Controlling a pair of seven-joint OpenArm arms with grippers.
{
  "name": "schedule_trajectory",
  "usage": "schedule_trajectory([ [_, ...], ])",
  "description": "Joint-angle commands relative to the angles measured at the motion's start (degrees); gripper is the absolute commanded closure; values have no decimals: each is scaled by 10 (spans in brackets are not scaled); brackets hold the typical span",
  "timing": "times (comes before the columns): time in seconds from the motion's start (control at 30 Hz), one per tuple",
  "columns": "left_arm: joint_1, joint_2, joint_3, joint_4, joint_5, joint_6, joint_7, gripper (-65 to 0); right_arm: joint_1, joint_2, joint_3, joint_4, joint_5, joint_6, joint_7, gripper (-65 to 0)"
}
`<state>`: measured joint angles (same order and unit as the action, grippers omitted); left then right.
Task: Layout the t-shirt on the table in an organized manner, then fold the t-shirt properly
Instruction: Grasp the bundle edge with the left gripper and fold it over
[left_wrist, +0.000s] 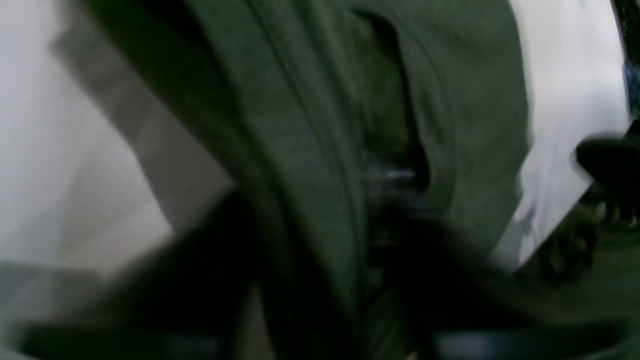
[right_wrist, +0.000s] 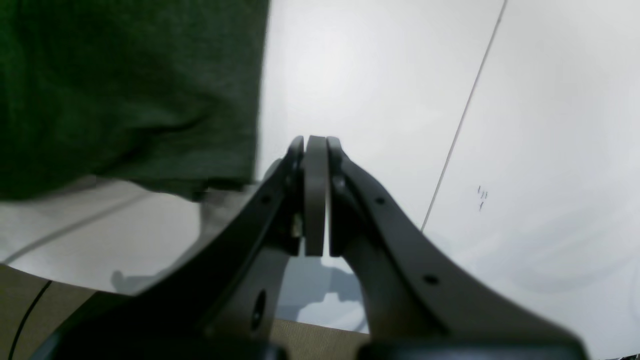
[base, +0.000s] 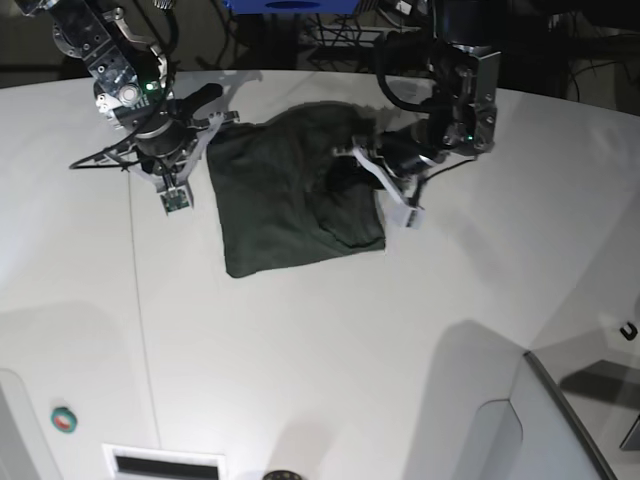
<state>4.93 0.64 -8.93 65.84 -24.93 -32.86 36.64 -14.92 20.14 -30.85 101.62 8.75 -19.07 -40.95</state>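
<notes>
The dark green t-shirt (base: 285, 195) lies bunched in a rough square on the white table (base: 300, 350), toward the far side. My left gripper (base: 375, 168) is at the shirt's right edge. In the blurred left wrist view a ridge of the t-shirt (left_wrist: 310, 130) runs between its dark fingers (left_wrist: 430, 250), which are still closing on the cloth. My right gripper (right_wrist: 316, 145) is shut with nothing in it, hovering over bare table (right_wrist: 500, 100) just beside the t-shirt's (right_wrist: 125, 90) hemmed edge.
A thin seam line (right_wrist: 465, 115) crosses the table by my right gripper, and the table's edge with tan floor (right_wrist: 310, 340) lies close under it. A round button (base: 63, 419) and a slot (base: 165, 465) sit at the near left. Dark equipment stands behind the table.
</notes>
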Motion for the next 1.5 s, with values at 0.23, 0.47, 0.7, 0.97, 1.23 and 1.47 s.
schedule_trajectory([
  [0.23, -8, -10, 4, 68, 89, 11, 76, 0, -5, -1, 80, 9, -2, -4, 10, -2],
  [0.47, -61, -53, 129, 136, 198, 9, 150, 0, -10, -2, 127, 8, -2, -4, 10, -2],
  [0.7, -164, -148, 393, 118, 202, 9, 165, 0, -26, -30, 177, 8, -2, -3, 10, -2],
  [0.97, -281, -182, 579, 117, 202, 9, 162, 0, -34, -67, 254, 8, -2, -3, 8, -2],
  [1.23, -331, -114, 654, 68, 202, 8, 161, 0, -52, -108, 351, 8, -2, -3, 8, -2],
  [1.47, -333, -66, 661, 22, 202, 8, 161, 0, -62, -130, 430, 8, -1, -1, 9, -2],
])
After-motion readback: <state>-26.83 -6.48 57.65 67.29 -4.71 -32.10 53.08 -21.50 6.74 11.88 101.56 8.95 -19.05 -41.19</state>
